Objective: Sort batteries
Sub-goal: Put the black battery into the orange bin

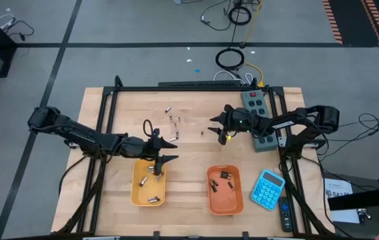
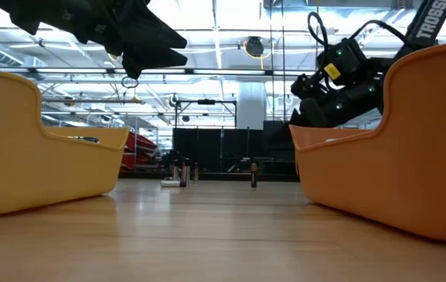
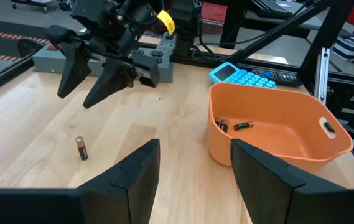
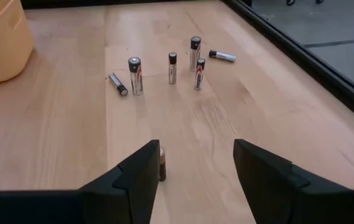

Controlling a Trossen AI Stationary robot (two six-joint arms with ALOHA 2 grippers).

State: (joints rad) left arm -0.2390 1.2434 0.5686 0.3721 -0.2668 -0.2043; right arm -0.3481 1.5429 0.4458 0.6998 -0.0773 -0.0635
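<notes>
Six batteries lay or stood in a loose cluster on the wooden table toward its far side: four upright, two lying flat. A seventh, a single dark battery, stood apart, just in front of the right gripper, whose fingers were partly open and held nothing.

The yellow tray held several silvery cells; the exact count could not be told from above. The orange tray showed three dark ones in the left wrist view, five from overhead.

The left gripper hung over the yellow tray's far end, jaws apart and empty.

The low view alone caught white lettering, "TROSS", on the right arm. A blue calculator sat beside the orange tray.
</notes>
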